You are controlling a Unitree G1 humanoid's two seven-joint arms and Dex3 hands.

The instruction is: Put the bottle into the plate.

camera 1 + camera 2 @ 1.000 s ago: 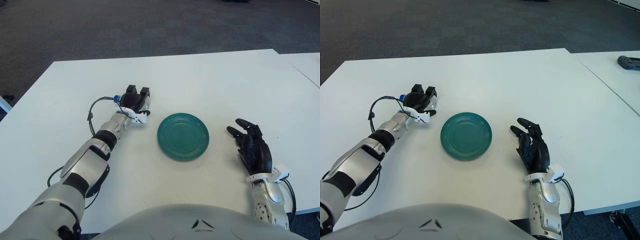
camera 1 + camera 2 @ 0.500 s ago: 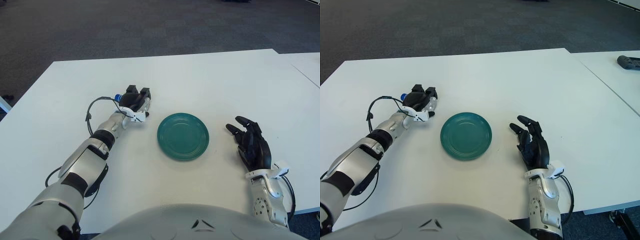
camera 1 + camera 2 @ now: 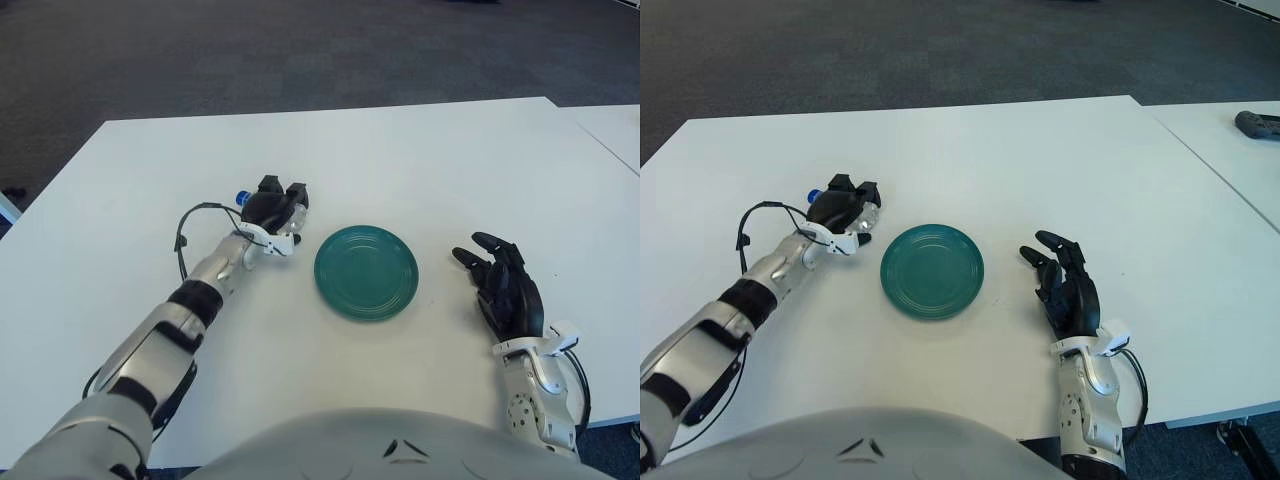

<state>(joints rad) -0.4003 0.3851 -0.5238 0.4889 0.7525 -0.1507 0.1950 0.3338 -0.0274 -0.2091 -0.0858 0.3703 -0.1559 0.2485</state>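
A round teal plate [image 3: 366, 272] lies near the middle of the white table [image 3: 420, 170]. Just left of the plate, my left hand [image 3: 274, 212] is curled around a small bottle [image 3: 250, 202]; only its blue cap and a bit of clear body show between the black fingers. Whether the bottle touches the table I cannot tell. My right hand [image 3: 505, 293] shows to the right of the plate, palm sideways with its fingers spread, holding nothing.
A black cable [image 3: 193, 222] loops off my left wrist. A second white table [image 3: 1230, 150] adjoins on the right with a dark object [image 3: 1258, 124] on it. Dark carpet lies beyond the far edge.
My left hand, with the bottle in it, has shifted slightly right and nearer, towards the plate's left rim. The right hand has barely moved.
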